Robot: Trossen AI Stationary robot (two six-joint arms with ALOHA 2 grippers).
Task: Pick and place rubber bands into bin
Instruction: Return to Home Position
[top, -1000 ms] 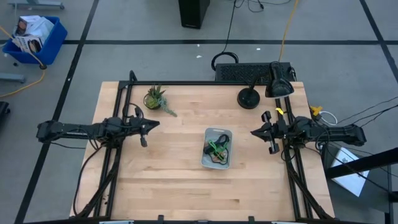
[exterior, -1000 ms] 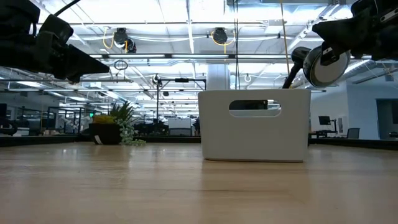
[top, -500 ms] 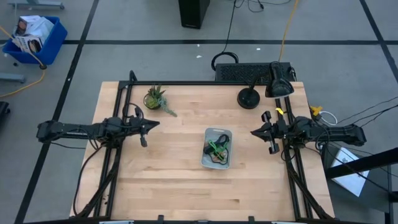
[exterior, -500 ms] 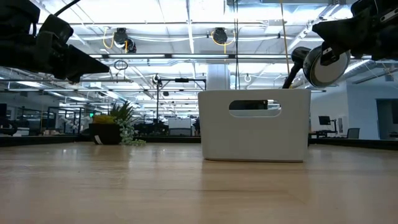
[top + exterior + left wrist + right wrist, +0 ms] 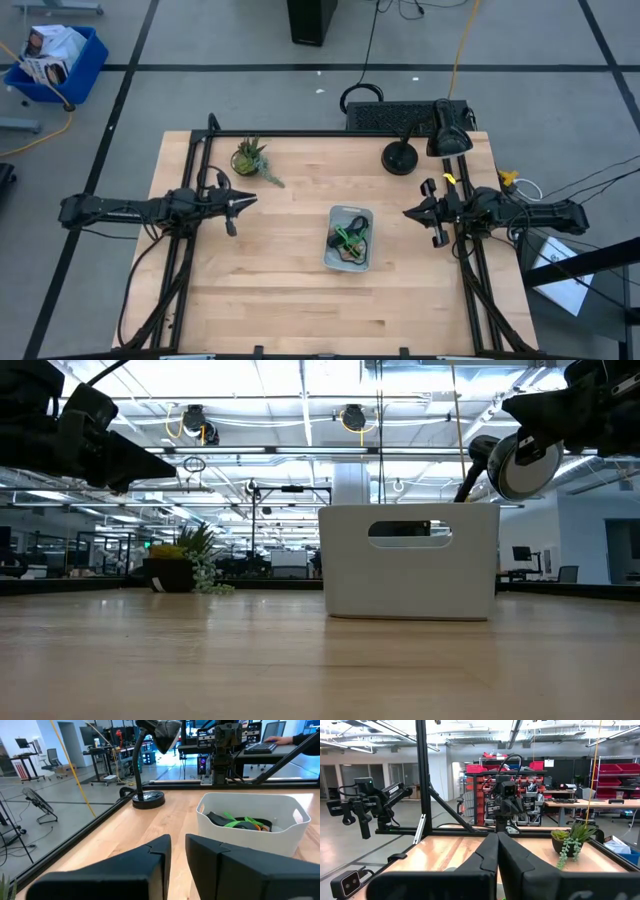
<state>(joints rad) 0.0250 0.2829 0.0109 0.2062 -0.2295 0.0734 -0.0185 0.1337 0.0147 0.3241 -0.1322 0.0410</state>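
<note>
Bands (image 5: 349,238) lay in bin (image 5: 327,250); my left end effector (image 5: 243,201) and right end effector (image 5: 408,212) hung narrow, empty. I judged I was homing, with nothing left to pick.

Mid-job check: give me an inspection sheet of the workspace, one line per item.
Surface: wooden table, no loose bands seen on it.
Job's things: bin just right of centre, with green, dark and orange rubber bands inside.
Clutter: plant near the back left; lamp near the back right.
Grippers: left gripper raised near the table's left side, holding nothing; right gripper raised near the right side, shut and empty.
Cables: yellow cable and black coil on the floor behind the table; nothing seen on the table top.
Surroundings: blue crate on the floor, far back left.
</note>
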